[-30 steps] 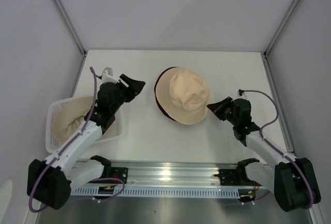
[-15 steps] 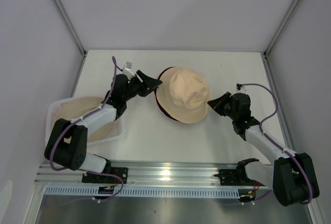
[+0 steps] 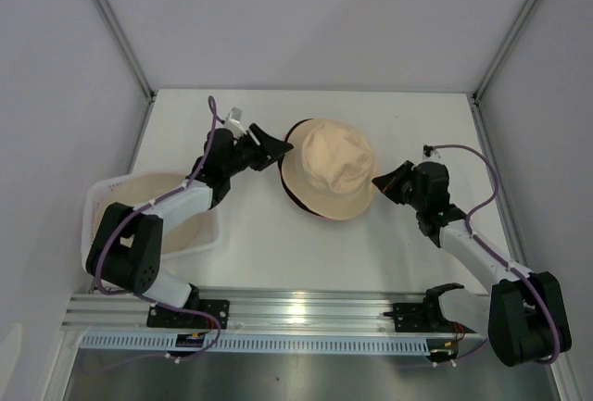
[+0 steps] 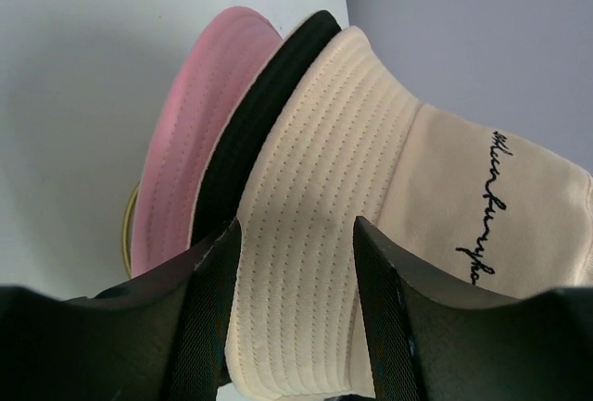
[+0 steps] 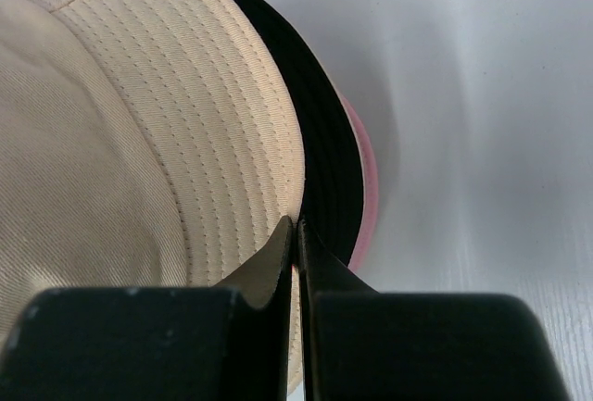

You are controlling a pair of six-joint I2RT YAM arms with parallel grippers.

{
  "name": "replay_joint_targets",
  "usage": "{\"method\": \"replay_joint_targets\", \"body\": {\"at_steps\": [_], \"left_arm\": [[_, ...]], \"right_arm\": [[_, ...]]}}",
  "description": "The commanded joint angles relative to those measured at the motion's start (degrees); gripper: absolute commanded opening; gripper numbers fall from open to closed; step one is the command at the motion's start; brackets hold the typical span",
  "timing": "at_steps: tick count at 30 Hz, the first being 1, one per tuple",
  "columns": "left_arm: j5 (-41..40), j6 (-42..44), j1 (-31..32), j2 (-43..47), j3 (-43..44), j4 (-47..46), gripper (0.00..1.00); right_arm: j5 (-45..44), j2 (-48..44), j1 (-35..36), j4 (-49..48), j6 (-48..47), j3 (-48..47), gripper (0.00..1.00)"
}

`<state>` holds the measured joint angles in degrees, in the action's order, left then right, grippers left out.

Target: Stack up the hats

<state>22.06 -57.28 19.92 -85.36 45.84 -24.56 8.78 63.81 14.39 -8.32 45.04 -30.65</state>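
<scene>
A tan hat (image 3: 185,227) lies in the basket (image 3: 91,225) at far left. My left gripper (image 3: 276,148), fingers spread, is at the left brim of the mid-table stack: beige hat (image 3: 329,179) over black hat (image 4: 250,132) over pink hat (image 4: 185,132). My right gripper (image 3: 378,181), fingers pressed together, meets the stack's right brim edge.

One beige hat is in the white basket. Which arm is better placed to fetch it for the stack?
The left. The basket with that hat sits beside the left arm, and the left hand is open. The right hand is shut, on the far side of the stack.
</scene>
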Motion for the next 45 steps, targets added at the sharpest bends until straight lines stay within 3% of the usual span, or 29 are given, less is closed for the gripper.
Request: {"method": "replay_joint_targets", "body": {"at_steps": [1,8,11,15,17,19,21,25,28,33,45], "left_arm": [[-1.67,3.75,0.29,-1.29,2.67,0.74,0.55],[-0.19,6.74,0.20,-3.49,3.11,-1.01,0.56],[4.20,7.09,0.20,-3.85,3.20,-5.58,0.54],[7.20,6.65,0.29,-3.93,2.14,-11.03,0.28],[7.82,6.21,0.29,-4.02,1.70,-12.53,0.27],[7.99,5.86,0.29,-4.37,1.70,-12.45,0.18],[7.73,5.25,0.38,-4.81,1.88,-11.92,0.01],[2.30,4.46,0.73,-3.85,1.44,-7.54,0.01],[-7.28,5.50,1.17,-3.41,3.89,6.33,0.01],[-17.12,5.69,2.14,-3.23,4.08,16.62,0.01],[-19.34,5.95,2.58,-3.42,1.00,18.23,0.01]], "right_arm": [[-0.43,0.96,0.11,-0.82,-1.18,-2.66,0.00],[-0.43,0.96,0.20,0.40,-1.53,-3.36,0.00],[-0.60,0.79,0.11,0.41,-1.53,-3.53,0.00],[-0.52,1.31,0.11,0.41,-1.53,-3.97,0.00],[-0.34,1.67,0.11,0.41,-1.62,-4.15,0.00],[-0.25,1.93,0.11,0.32,-1.88,-4.41,0.00],[-0.25,2.19,0.11,0.58,-1.97,-4.59,0.00],[-2.00,2.81,0.11,2.77,-3.46,-6.08,0.00],[-2.71,4.21,0.11,5.59,-4.95,-7.84,0.00],[-1.66,6.76,0.11,5.51,-5.31,-8.11,0.00],[0.62,15.82,0.11,2.96,-7.25,-7.67,0.00]]}}
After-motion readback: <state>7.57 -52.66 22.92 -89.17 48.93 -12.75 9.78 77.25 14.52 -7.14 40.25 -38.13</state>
